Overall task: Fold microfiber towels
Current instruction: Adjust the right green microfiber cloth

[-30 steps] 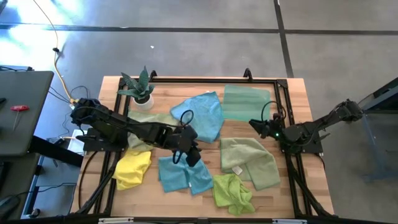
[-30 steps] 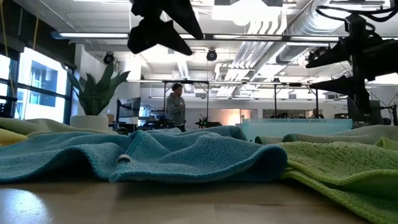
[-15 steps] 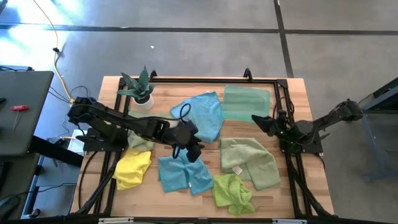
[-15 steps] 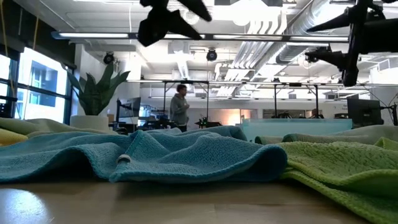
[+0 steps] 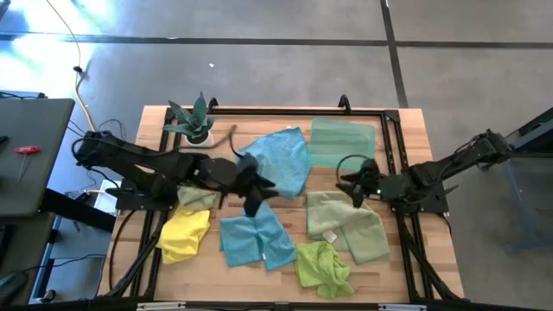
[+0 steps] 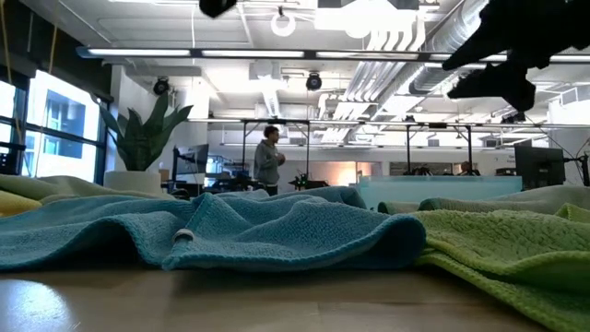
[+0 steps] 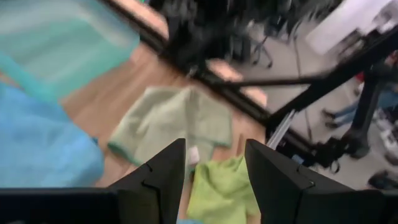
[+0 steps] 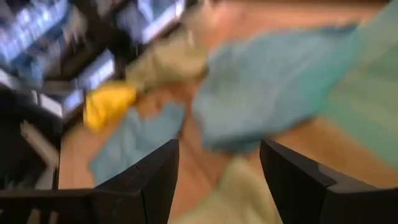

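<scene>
Several towels lie spread or crumpled on the wooden table: a light blue one point(image 5: 281, 160), a mint green one point(image 5: 343, 141), a pale sage one point(image 5: 346, 220), a lime one point(image 5: 321, 266), a folded blue one point(image 5: 255, 240) and a yellow one point(image 5: 184, 233). My left gripper point(image 5: 257, 197) hovers open and empty between the two blue towels; its fingers point(image 7: 161, 177) frame the sage and lime towels. My right gripper point(image 5: 347, 186) hovers open and empty above the sage towel's far edge, pointing toward the table's left.
A spiky green plant in a white pot point(image 5: 194, 128) stands at the far left corner. A black rail frame point(image 5: 285, 111) runs round the tabletop. Another sage towel point(image 5: 200, 166) lies under my left arm. A person point(image 6: 269, 157) stands far off in the room.
My left gripper has risen and drawn back toward the far edge, away from the folded blue towel, leaving the top of the low view. My right gripper has risen, then swung toward the table's left over the sage towel. No towel has moved.
</scene>
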Available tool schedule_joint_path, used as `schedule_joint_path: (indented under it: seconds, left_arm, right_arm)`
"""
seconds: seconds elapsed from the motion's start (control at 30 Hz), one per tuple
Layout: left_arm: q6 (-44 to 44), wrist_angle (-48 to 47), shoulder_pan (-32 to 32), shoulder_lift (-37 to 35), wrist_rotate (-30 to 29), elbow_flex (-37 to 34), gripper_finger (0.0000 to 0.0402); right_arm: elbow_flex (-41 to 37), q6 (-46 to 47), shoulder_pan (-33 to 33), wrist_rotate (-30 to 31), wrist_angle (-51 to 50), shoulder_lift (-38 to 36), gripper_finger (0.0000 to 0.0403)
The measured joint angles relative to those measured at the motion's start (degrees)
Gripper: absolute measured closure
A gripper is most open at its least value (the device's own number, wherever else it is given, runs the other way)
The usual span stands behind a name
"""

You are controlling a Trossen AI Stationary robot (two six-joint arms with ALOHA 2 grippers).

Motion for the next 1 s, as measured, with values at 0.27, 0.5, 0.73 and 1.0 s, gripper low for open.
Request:
schedule_joint_path:
  seconds: [0.27,0.5,0.73,1.0]
  left_arm:
    - [1.93,0.00,-1.44,-7.52,-4.99,0.02,0.0245]
    - [1.96,-0.27,-5.53,-11.26,-8.42,0.02,0.0245]
    - [1.95,0.10,-8.91,-12.07,-14.32,0.02,0.0245]
    - [1.44,0.10,-11.50,-12.11,-15.23,0.02,0.0245]
  right_arm:
    - [7.55,0.32,0.02,-11.95,-3.61,15.24,0.0185]
    - [9.08,4.73,0.00,-15.12,-4.34,25.07,0.0185]
    - [9.08,12.15,0.01,-21.65,-4.14,35.08,0.0185]
    - [9.58,22.49,0.38,-27.16,-9.82,42.46,0.0185]
